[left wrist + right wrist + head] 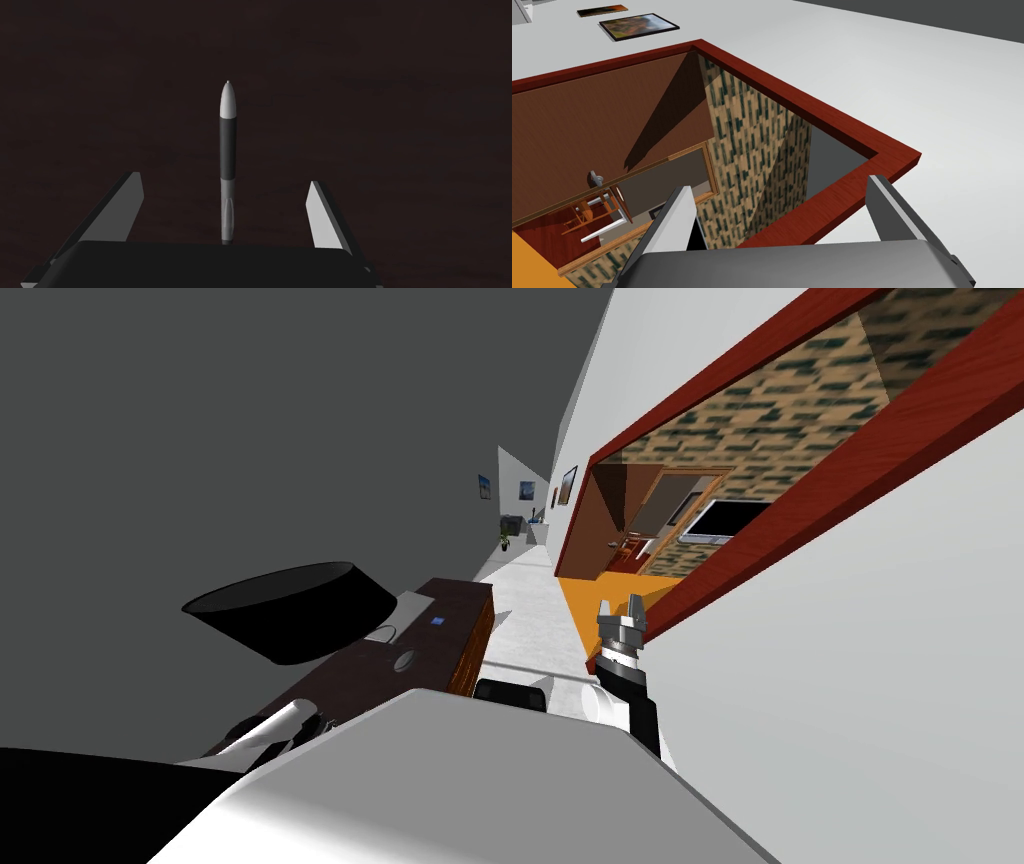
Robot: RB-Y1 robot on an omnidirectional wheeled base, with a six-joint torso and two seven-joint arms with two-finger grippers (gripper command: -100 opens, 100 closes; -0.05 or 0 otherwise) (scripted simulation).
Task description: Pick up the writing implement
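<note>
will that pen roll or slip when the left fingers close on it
The pen looks round and slim, so it may roll on the dark surface if one finger touches first. It lies centred in the open left gripper, so an even squeeze likely holds. Probably stiff and light.

You see the pen [228,160] lying on the desk [380,100], between the left pincer's [224,180] spread fingers and touching neither; the right pincer [622,606] hangs right of the desk, before a doorway [680,488]
</note>
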